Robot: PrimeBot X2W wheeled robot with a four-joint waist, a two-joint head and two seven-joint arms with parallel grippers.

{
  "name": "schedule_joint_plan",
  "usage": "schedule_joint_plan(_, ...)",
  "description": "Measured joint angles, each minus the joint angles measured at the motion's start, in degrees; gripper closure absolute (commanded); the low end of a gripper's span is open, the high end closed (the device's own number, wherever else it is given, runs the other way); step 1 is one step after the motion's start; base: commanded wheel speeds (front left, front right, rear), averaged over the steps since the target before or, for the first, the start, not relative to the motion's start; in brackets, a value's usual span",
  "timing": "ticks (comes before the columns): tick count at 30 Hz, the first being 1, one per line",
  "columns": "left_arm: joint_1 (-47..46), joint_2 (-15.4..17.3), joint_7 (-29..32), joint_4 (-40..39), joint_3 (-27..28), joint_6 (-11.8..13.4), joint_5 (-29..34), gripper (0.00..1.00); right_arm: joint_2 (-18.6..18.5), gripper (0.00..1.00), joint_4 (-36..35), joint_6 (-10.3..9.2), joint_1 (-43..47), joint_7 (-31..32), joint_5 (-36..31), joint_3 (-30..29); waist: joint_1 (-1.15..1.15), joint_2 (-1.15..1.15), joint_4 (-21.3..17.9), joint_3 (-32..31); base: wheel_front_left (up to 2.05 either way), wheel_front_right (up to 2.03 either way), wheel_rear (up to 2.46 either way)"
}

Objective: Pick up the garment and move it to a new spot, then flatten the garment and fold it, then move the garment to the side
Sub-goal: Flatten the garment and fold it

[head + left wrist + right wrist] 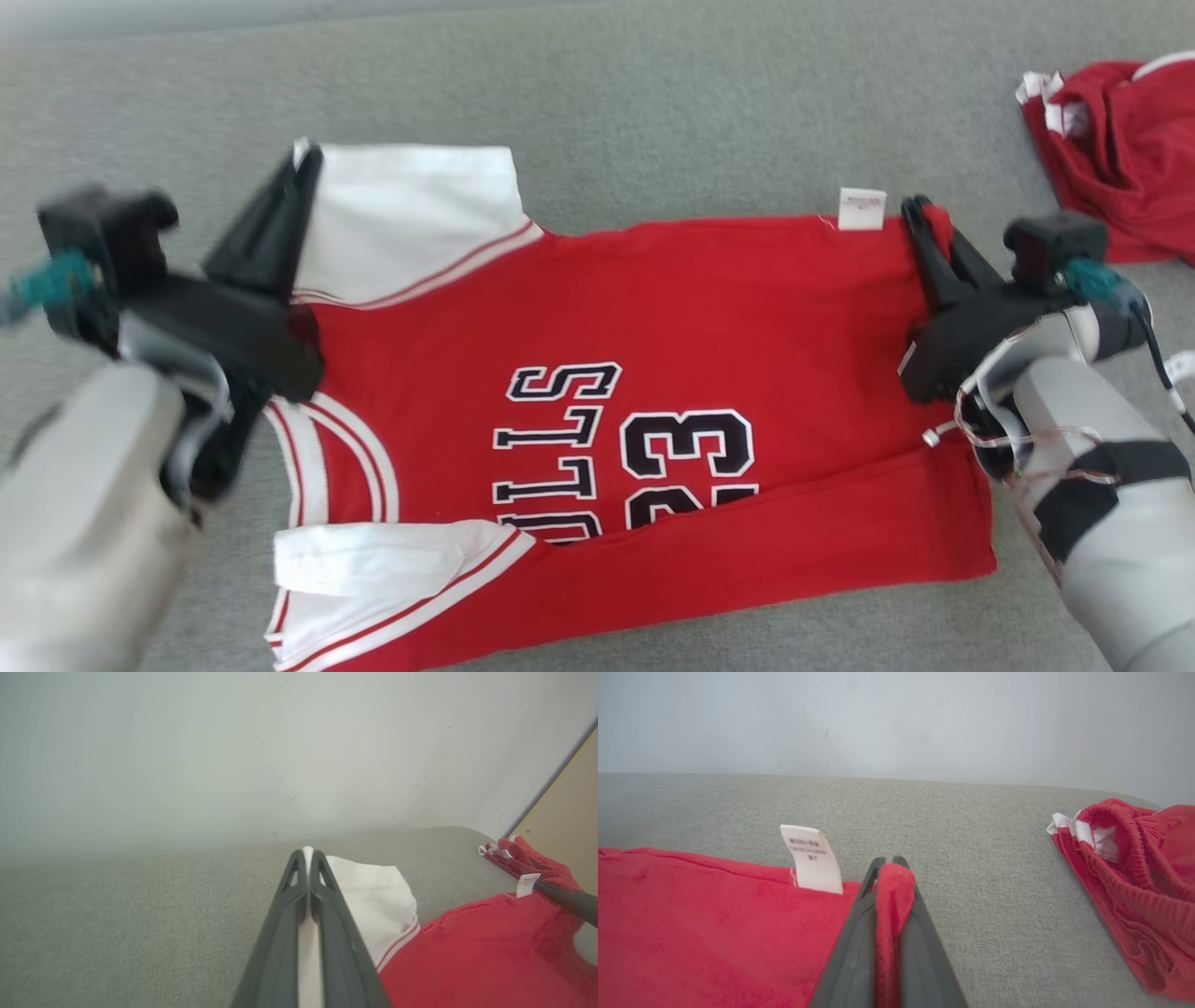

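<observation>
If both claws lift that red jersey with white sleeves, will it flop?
Likely floppy: the red jersey with white sleeves already lies folded. Pinched at a sleeve by the left claw and a hem corner by the right claw, its middle would probably sag. Thin cloth, so probably light.

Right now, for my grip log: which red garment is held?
The jersey numbered 23, pinched at both far corners by shut jaws; the crumpled red garment lies apart, untouched.

R end effector [890, 862] clamps red jersey [691, 933] hem, tag [811, 858] beside.
</observation>
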Motion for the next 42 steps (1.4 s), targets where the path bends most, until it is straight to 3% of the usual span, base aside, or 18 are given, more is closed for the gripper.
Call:
schedule_joint_plan(8,13.00,0.19,-0.52,-12.21,2.26,4.95,-0.53,1.00,-2.20,1.00,-6.71,0.00,6.73,-0.40,0.43,-2.86,0.00,0.00,1.66,-2.57,0.00,0.00,0.00)
schedule_joint_plan(12,20.21,-0.32,-0.59,-17.62,6.14,7.28,0.00,1.00,-2.67,1.00,-12.09,0.00,12.26,-0.43,-0.88,-6.10,0.00,0.00,2.14,-3.82,0.00,0.00,0.00)
schedule_joint_plan(22,34.76,-4.95,-0.66,-22.32,11.68,8.04,2.18,1.00,-1.66,1.00,-21.76,0.00,24.94,-0.43,-3.11,-13.54,0.00,0.00,2.93,-6.30,0.00,0.00,0.00)
schedule_joint_plan(23,35.72,-5.58,-0.67,-22.24,12.27,8.05,2.16,1.00,-1.31,0.60,-22.48,0.00,25.93,-0.43,-3.19,-13.86,0.00,0.00,2.96,-6.50,0.00,0.00,0.00)
schedule_joint_plan(24,36.63,-5.97,-0.67,-22.09,12.38,7.95,2.18,1.00,-0.99,0.13,-23.21,0.00,26.85,-0.43,-3.33,-14.23,0.00,0.01,2.97,-6.69,0.00,0.00,0.00)
schedule_joint_plan(25,37.56,-6.42,-0.67,-22.05,12.58,7.76,2.44,0.58,-0.67,0.00,-23.94,0.00,27.74,-0.43,-3.33,-14.82,0.00,0.01,2.97,-6.87,0.00,0.00,0.00)
schedule_joint_plan(26,38.31,-7.04,-0.66,-22.07,13.10,7.75,2.78,0.09,-0.53,0.00,-24.57,0.00,28.56,-0.43,-3.33,-15.30,0.01,0.01,2.96,-7.05,0.00,0.00,0.00)
schedule_joint_plan(27,38.88,-7.59,-0.67,-22.06,13.77,7.75,3.07,0.00,-0.46,0.00,-25.21,0.00,29.37,-0.43,-3.33,-15.60,0.01,0.01,2.96,-7.23,0.00,0.00,0.00)
schedule_joint_plan(35,42.05,-11.71,-0.67,-23.56,23.80,6.93,10.12,0.00,-0.46,0.00,-29.16,0.00,33.68,-0.43,-3.15,-17.52,0.01,0.01,3.12,-8.20,0.00,0.00,0.00)
schedule_joint_plan(42,44.13,-15.85,-0.67,-25.99,33.76,6.20,26.17,0.00,0.01,0.00,-26.14,0.00,33.90,1.94,-3.02,-20.22,0.01,0.01,3.09,-8.57,0.00,0.00,0.00)
